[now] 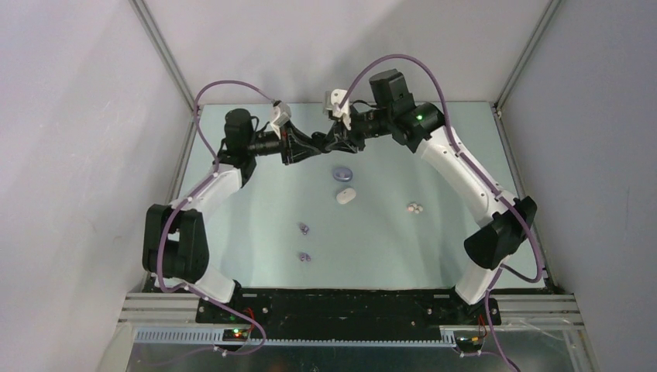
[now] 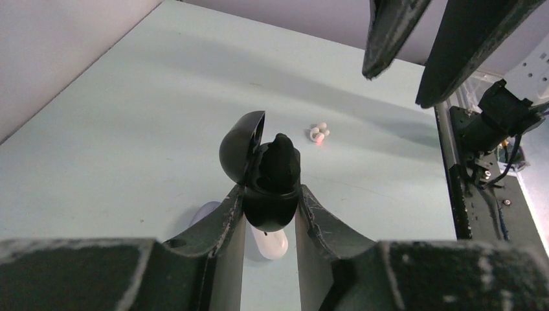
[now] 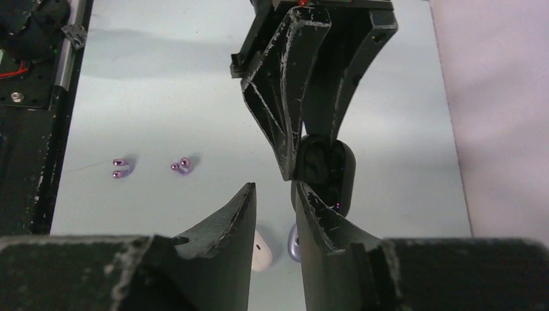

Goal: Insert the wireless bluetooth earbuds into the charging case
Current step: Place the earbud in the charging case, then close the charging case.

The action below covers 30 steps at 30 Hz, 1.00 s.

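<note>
- Nearest the lens, the left gripper (image 2: 270, 192) clamps the black charging case (image 2: 267, 212) by its sides, held above the far-middle part of the table (image 1: 256, 201), lid (image 2: 241, 148) hinged open.
- One black earbud (image 2: 280, 161) stands proud of the case's well, apparently not fully seated.
- Right gripper (image 3: 273, 189): just beside the case, jaws partly apart and empty; contact cannot be told. It is the arm placed to press the bud down along the case's long axis.
- Loose lavender earbuds (image 3: 181, 166) lie toward the near edge, white-pink earbuds (image 2: 318, 134) toward the right edge.
</note>
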Each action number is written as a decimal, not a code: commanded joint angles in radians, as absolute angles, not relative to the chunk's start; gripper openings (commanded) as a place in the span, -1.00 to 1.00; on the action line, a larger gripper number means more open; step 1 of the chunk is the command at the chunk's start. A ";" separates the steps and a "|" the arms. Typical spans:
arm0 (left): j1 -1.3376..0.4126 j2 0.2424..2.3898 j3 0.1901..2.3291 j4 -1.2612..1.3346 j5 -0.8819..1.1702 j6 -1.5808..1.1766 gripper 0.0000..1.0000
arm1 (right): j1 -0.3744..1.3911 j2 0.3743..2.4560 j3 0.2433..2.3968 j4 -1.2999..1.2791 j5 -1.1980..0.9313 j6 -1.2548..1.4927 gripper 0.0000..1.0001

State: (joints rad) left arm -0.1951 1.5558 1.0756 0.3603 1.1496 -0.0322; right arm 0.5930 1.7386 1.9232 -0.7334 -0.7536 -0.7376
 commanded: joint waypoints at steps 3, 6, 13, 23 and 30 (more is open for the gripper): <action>-0.199 1.475 1.075 0.229 1.170 0.195 -1.00 | 0.617 1.744 1.922 -0.718 -0.733 -0.797 -0.41; -0.200 1.464 1.085 0.145 1.167 0.275 -1.00 | 0.620 1.766 1.932 -0.702 -0.720 -0.800 -0.47; -0.207 1.455 1.114 0.033 1.158 0.383 -1.00 | 0.635 1.797 1.945 -0.695 -0.707 -0.819 -0.56; -0.209 1.453 1.124 0.006 1.153 0.405 -1.00 | 0.655 1.815 1.945 -0.746 -0.712 -0.885 -0.53; -0.211 1.448 1.127 -0.036 1.150 0.437 -1.00 | 0.672 1.837 1.948 -0.748 -0.661 -0.916 -0.48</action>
State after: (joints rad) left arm -0.2028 1.4956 1.0798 -0.0143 1.1511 0.3862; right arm 0.6598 1.8225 1.9152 -0.7467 -0.6952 -0.8753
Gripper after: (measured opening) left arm 0.329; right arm 0.260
